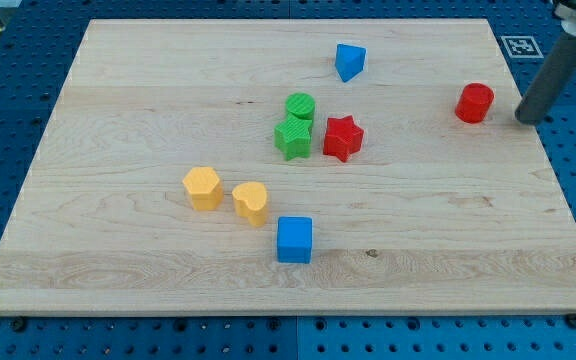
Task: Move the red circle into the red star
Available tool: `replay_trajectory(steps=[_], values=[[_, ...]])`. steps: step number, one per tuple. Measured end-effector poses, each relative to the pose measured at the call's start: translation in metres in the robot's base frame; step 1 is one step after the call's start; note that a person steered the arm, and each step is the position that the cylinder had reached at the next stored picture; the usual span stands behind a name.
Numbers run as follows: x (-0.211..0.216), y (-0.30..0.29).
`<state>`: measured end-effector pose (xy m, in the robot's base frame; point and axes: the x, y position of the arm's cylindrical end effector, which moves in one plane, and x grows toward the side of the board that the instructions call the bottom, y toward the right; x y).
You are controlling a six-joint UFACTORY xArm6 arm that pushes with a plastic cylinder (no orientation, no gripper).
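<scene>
The red circle stands near the board's right edge, toward the view's top. The red star sits near the board's middle, well to the left of the circle and a little lower. My tip is at the board's right edge, just right of the red circle and slightly lower, with a small gap between them. The rod rises out of the view's top right corner.
A green circle and a green star touch just left of the red star. A blue block lies near the top. Two yellow blocks and a blue cube lie lower left. A marker tag is at the top right corner.
</scene>
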<state>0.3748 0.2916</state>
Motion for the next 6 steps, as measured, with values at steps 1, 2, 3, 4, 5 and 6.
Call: replay_trajectory(steps=[1, 2, 3, 4, 5, 6], values=[[-0.024, -0.030], [-0.024, -0.060], [-0.019, -0.057], [-0.001, -0.051], [0.015, -0.068], [0.015, -0.083]])
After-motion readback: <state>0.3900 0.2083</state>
